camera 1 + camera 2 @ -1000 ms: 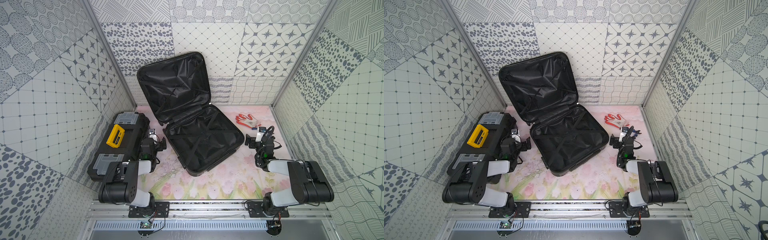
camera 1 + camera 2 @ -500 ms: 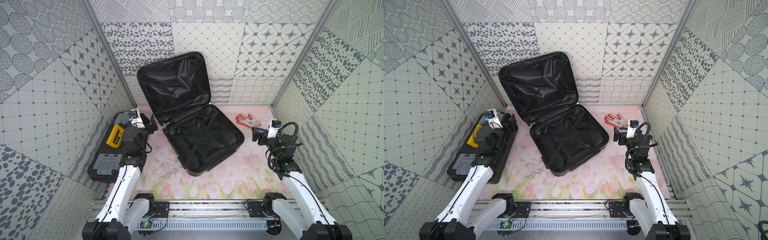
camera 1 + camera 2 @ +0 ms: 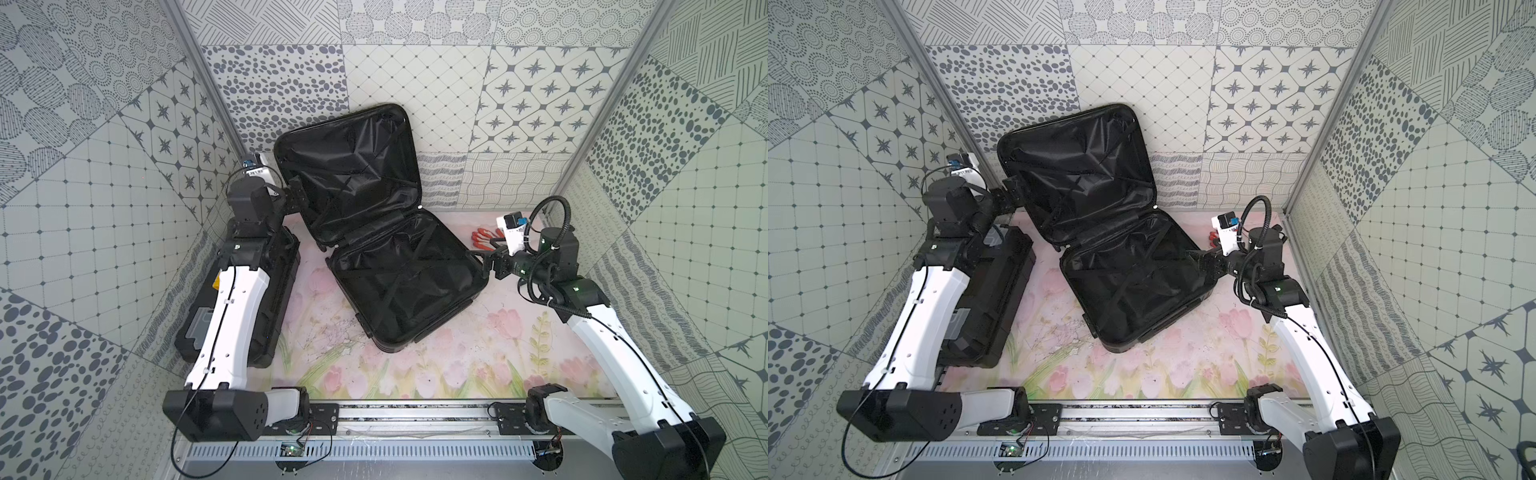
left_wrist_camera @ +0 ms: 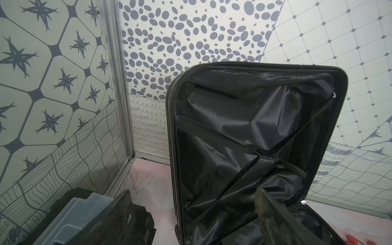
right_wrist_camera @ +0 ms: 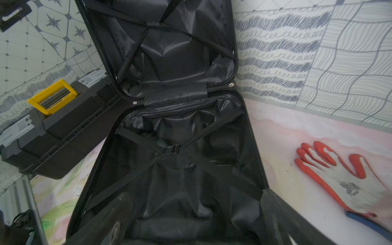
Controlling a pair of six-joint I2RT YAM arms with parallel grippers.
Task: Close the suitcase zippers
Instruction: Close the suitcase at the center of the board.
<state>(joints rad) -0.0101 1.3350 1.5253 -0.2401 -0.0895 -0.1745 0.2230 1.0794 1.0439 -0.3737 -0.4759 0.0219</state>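
suitcase [image 3: 399, 274] 1, lying open | toolbox [image 3: 279, 291] 1 | red-white glove [image 5: 343, 184] 1

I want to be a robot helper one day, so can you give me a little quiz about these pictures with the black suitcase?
1. True or false: the suitcase is zipped shut.
2. Pick one. What lies on the table to the robot's right of the suitcase? A) a red and white glove B) a ball C) a cup
3. Fill in the gap: the black toolbox has a ____ handle.

Key
1. False. It is wide open, with its lid standing up against the back wall.
2. A
3. yellow
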